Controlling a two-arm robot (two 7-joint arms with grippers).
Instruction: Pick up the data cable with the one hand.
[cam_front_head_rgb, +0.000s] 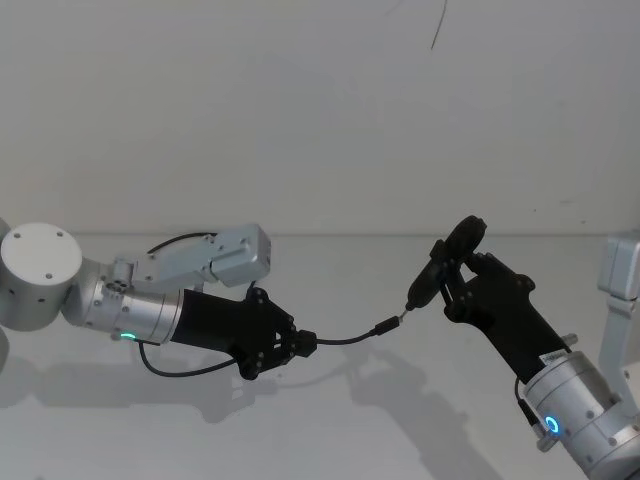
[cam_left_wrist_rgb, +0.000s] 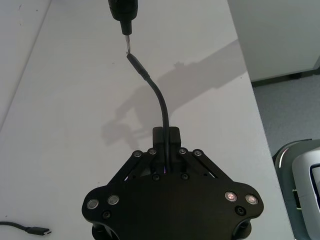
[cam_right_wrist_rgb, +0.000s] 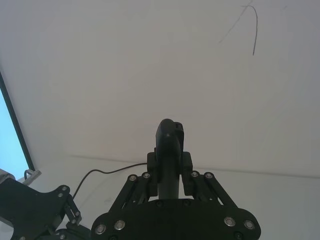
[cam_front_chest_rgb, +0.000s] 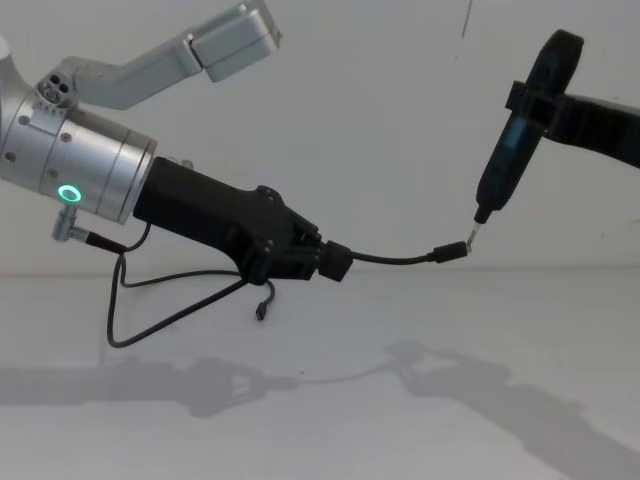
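Pincer work sits above the white table (cam_front_head_rgb: 330, 420); the left pincer (cam_front_head_rgb: 305, 345), black and angular on a thick silver arm with a green glowing ring, is clamped on the long thin black data cable (cam_front_chest_rgb: 385, 258), lifted off the table; one stretch arcs forward from its fingers to a small silvery-tipped plug (cam_left_wrist_rgb: 131, 50); the other plug (cam_front_chest_rgb: 259, 312) dangles beneath the arm. The right pincer (cam_front_head_rgb: 436, 283), black on a blue-ringed arm, grips a slim black tool (cam_front_chest_rgb: 510, 150) whose thin metal tip touches that raised plug.
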